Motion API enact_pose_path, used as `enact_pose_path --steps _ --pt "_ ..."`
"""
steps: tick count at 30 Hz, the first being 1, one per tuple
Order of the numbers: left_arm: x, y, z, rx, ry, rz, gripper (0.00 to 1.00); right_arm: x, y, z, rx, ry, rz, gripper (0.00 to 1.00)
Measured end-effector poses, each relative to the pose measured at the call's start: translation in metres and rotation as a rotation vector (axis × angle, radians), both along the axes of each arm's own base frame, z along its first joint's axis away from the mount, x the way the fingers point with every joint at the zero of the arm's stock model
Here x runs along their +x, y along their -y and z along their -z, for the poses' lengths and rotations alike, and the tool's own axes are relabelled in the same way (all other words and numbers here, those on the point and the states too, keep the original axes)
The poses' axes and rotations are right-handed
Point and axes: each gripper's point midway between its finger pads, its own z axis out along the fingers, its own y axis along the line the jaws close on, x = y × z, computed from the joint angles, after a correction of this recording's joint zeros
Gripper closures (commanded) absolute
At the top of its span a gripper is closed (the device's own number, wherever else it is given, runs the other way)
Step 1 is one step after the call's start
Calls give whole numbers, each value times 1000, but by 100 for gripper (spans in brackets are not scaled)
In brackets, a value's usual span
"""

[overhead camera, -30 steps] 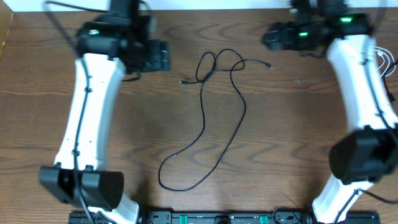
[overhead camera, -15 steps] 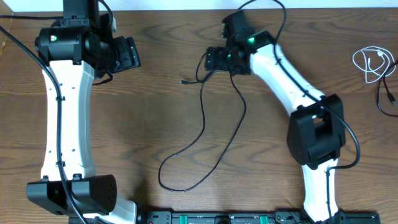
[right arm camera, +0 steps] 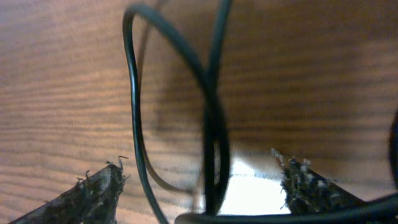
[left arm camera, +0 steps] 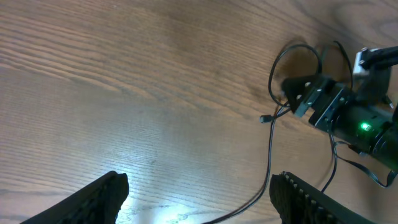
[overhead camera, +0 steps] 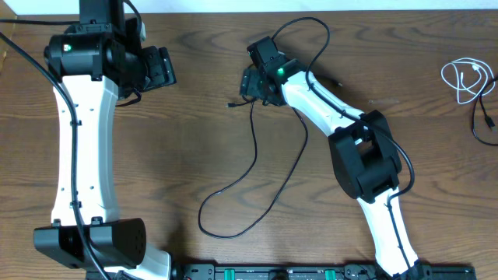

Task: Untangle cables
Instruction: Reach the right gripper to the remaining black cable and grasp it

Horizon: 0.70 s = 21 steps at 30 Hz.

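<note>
A long thin black cable (overhead camera: 254, 144) lies on the wooden table, its tangled loops at the top and a long loop trailing toward the front. My right gripper (overhead camera: 250, 82) is down over those loops. In the right wrist view it (right arm camera: 202, 190) is open, with crossing black strands (right arm camera: 214, 143) between its fingers. My left gripper (overhead camera: 167, 68) hovers to the left of the tangle, open and empty. The left wrist view shows its fingers (left arm camera: 199, 205) wide apart, with the cable (left arm camera: 272, 143) and its plug end ahead.
A coiled white cable (overhead camera: 465, 78) and another black cable (overhead camera: 482, 120) lie at the table's far right edge. The right arm stretches diagonally across the table's middle right. The arm bases stand along the front edge.
My right arm has swung from the far right to the left and come down over the cable's loops. My left arm shifted left at first, then stayed still.
</note>
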Motion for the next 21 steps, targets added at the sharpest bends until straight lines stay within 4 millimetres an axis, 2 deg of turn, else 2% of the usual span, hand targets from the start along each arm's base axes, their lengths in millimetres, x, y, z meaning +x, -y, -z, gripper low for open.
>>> enact_pose_path --steps 6,10,12,16,21 --pt "-1 0 0 0 -4 0 23 4 9 1 -72 37 1 34" --pt "-1 0 1 0 -5 0 23 4 14 18 -128 33 0 42" --pt "-1 0 1 0 -6 0 23 4 14 19 -141 39 -4 50" --pt "-1 0 1 0 -6 0 23 6 14 21 -148 47 -5 84" --pt "-1 0 1 0 -6 0 23 5 14 22 -145 37 -75 96"
